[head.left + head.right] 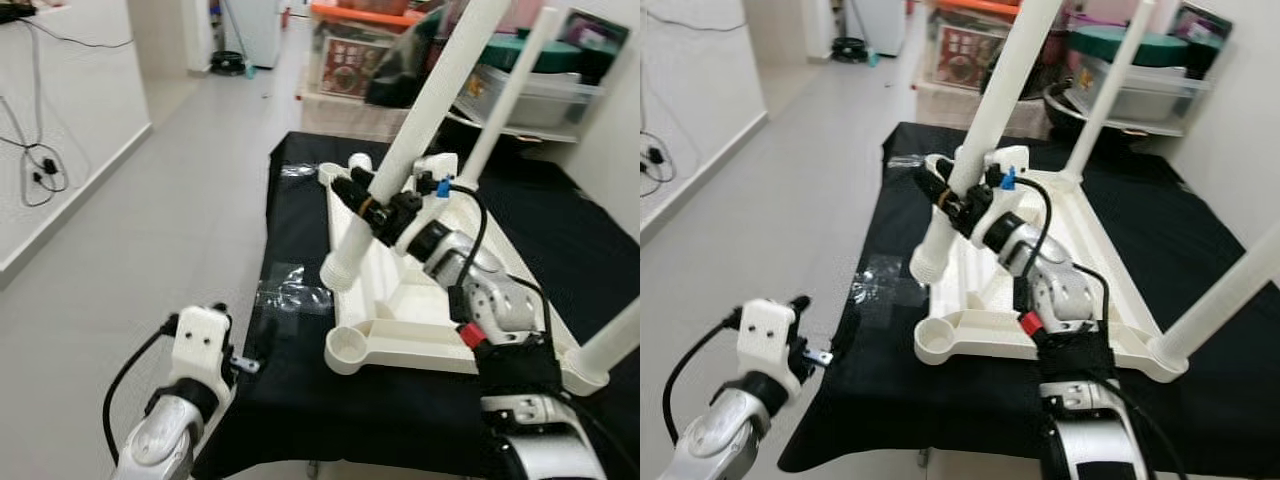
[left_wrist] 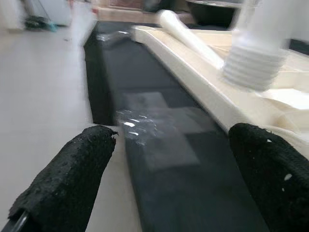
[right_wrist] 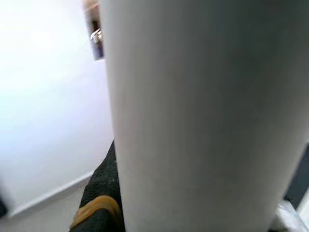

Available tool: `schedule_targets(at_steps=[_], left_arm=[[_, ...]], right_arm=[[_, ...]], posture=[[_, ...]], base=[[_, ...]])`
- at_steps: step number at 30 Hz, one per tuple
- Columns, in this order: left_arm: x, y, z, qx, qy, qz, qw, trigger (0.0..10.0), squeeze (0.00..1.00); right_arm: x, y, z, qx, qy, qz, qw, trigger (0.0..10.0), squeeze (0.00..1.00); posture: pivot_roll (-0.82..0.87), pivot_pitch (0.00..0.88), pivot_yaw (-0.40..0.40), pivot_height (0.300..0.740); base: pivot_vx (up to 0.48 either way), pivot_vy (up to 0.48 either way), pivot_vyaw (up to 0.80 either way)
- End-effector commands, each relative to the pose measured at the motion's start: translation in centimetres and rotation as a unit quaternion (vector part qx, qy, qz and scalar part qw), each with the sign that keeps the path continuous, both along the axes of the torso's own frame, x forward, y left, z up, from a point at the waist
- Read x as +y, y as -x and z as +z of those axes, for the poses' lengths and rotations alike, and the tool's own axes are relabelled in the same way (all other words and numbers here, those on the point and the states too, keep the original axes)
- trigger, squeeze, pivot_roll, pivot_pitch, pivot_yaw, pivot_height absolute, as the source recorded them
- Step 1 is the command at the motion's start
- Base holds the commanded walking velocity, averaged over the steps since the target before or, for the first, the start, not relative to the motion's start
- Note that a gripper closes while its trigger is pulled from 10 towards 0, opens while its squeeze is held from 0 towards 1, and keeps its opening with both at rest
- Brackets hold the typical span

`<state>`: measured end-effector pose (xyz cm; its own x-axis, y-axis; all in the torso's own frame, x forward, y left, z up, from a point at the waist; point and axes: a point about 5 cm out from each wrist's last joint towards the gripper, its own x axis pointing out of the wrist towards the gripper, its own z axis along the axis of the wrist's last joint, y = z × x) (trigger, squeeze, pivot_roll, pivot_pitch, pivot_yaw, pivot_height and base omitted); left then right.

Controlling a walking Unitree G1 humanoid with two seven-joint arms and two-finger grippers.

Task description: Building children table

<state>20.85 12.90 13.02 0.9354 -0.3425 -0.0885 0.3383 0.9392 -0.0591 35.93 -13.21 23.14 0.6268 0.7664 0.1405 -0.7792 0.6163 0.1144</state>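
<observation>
Your right gripper point(image 1: 372, 208) is clamped around a white leg point(image 1: 415, 140), low on its shaft, holding it tilted with the threaded end point(image 1: 338, 270) hanging just over the upturned tabletop point(image 1: 420, 325). The tabletop lies underside-up on the black cloth point(image 1: 300, 400) so the corner sockets face you; that is likely why the leg comes in from above. Two legs already stand in place: one at the far corner point(image 1: 510, 90), one at the near right corner point(image 1: 610, 345). The near left socket point(image 1: 347, 350) is open and bare, and a far left socket point(image 1: 330, 172) looks open too. Judging by the tilt, the threaded end is nearer the left rim than either socket, so you will need to straighten the leg before it can thread. Your left gripper point(image 2: 183, 179) hangs spread and holding nothing beside the cloth's near left edge, well placed to steady the tabletop if it slides under twisting. Clear tape point(image 1: 290, 295) glints on the cloth beside the tabletop.
</observation>
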Motion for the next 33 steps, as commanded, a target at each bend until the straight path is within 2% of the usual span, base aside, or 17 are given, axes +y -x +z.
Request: schedule_targets(at_steps=[1,3,5,6,7,9,11,19,24,30,33], left_arm=[[-1.2,1.0,0.0,0.015,0.028,-0.055,0.998,10.0,0.0],[-1.2,1.0,0.0,0.015,0.028,-0.055,0.998,10.0,0.0],[-2.7,3.1,0.2,0.033,0.052,-0.117,0.991,10.0,0.0],[-2.7,3.1,0.2,0.033,0.052,-0.117,0.991,10.0,0.0],[-3.2,4.0,0.3,0.041,0.057,-0.133,0.989,10.0,0.0],[-3.5,5.0,0.6,0.049,0.061,-0.146,0.986,10.0,0.0],[-3.5,5.0,0.6,0.049,0.061,-0.146,0.986,10.0,0.0],[-3.0,6.1,1.2,0.057,0.056,-0.161,0.984,10.0,0.0],[-2.7,6.5,1.4,0.063,0.051,-0.165,0.983,10.0,0.0],[-2.5,6.7,1.4,0.067,0.048,-0.164,0.983,10.0,0.0],[-2.2,6.7,1.4,0.071,0.046,-0.163,0.983,10.0,0.0]], right_arm=[[-0.1,-0.2,0.4,0.001,0.013,0.05,0.999,10.0,0.0],[-0.1,-0.2,0.4,0.001,0.013,0.05,0.999,10.0,0.0],[-0.6,0.1,1.1,-0.015,0.022,0.158,0.987,10.0,0.0],[-0.6,0.1,1.1,-0.015,0.022,0.158,0.987,10.0,0.0],[-1.1,0.3,1.5,-0.024,0.022,0.203,0.979,10.0,0.0],[-1.7,0.5,1.9,-0.032,0.023,0.252,0.967,10.0,0.0],[-1.7,0.5,1.9,-0.032,0.023,0.252,0.967,10.0,0.0],[-2.2,1.0,2.0,-0.063,0.053,0.312,0.946,10.0,0.0],[-2.2,1.2,1.5,-0.061,0.068,0.342,0.935,10.0,0.0],[-2.3,1.4,1.3,-0.059,0.075,0.356,0.93,10.0,0.0],[-2.2,2.2,1.4,-0.065,0.077,0.374,0.922,10.0,0.0]], posture=[[0.1,0.068,-0.13,0.74],[0.1,0.068,-0.13,0.74],[0.11,0.124,-0.137,0.74],[0.11,0.124,-0.137,0.74],[0.12,0.147,-0.137,0.74],[0.12,0.175,-0.139,0.74],[0.12,0.175,-0.139,0.74],[0.13,0.21,-0.125,0.74],[0.15,0.218,-0.116,0.74],[0.16,0.214,-0.114,0.74],[0.16,0.206,-0.106,0.74]], base=[[0.0,0.0,0.0],[0.0,0.0,0.0],[0.0,0.0,0.0],[0.0,0.0,0.0],[0.0,0.0,0.0],[0.0,0.0,0.0],[0.0,0.0,0.0],[0.0,0.0,0.0],[0.0,0.0,0.0],[0.0,0.0,0.0],[0.0,0.0,0.0]])
